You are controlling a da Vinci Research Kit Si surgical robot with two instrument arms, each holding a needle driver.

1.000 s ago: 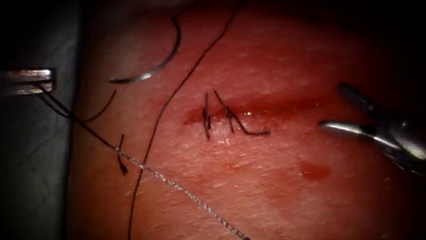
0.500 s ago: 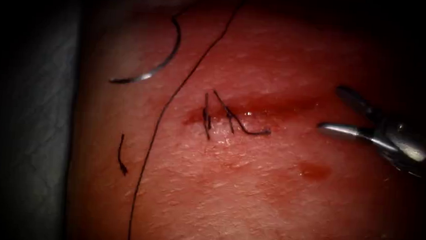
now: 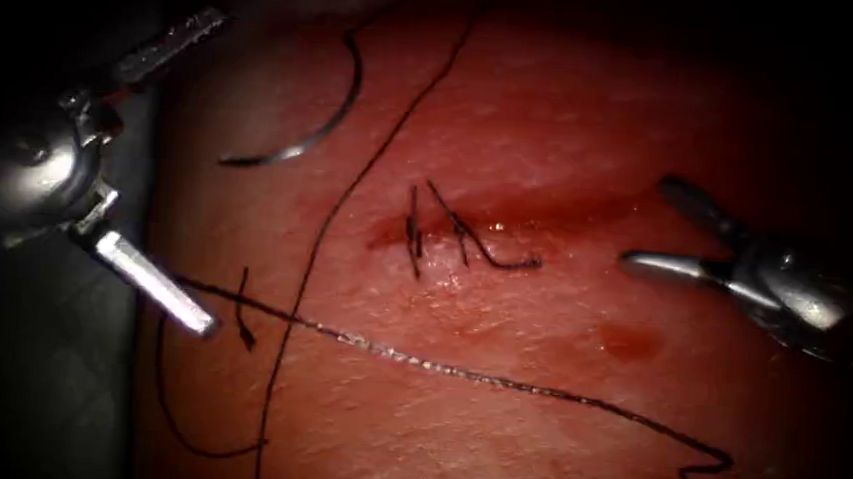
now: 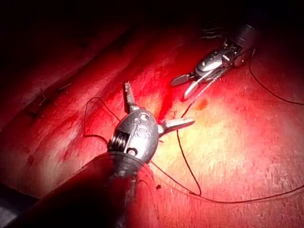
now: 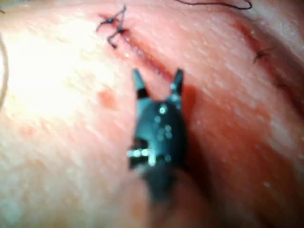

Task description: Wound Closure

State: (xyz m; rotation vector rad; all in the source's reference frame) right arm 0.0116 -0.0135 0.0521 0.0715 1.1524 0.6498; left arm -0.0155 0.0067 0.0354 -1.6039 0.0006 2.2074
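The curved needle [image 3: 322, 130] lies loose on the tissue [image 3: 517, 95], left of the cut [image 3: 467, 234], with no tool on it. My left tool [image 3: 213, 172] hangs at the tissue's left edge, jaws wide open and holding nothing; its lower jaw rests beside a loose thread strand [image 3: 457, 372] that runs across below the cut. To the right of the cut my right tool [image 3: 648, 225] stands open and empty. Knotted stitches with short ends [image 3: 447, 233] sit on the cut. The same tools appear as left tool [image 4: 159, 104] and right tool [image 5: 157, 75], both open.
A long thread [image 3: 333, 213] runs from the top down past the cut's left end. A short cut end of thread [image 3: 241, 317] lies near the left jaw. Red fluid [image 3: 630, 339] spots the tissue below right of the cut. Dark bench [image 3: 55, 384] borders the tissue's left.
One second ago the left tool was shut on a taut strand at the left edge. It went out of sight, then came back higher with jaws wide open; the strand now lies slack across the tissue.
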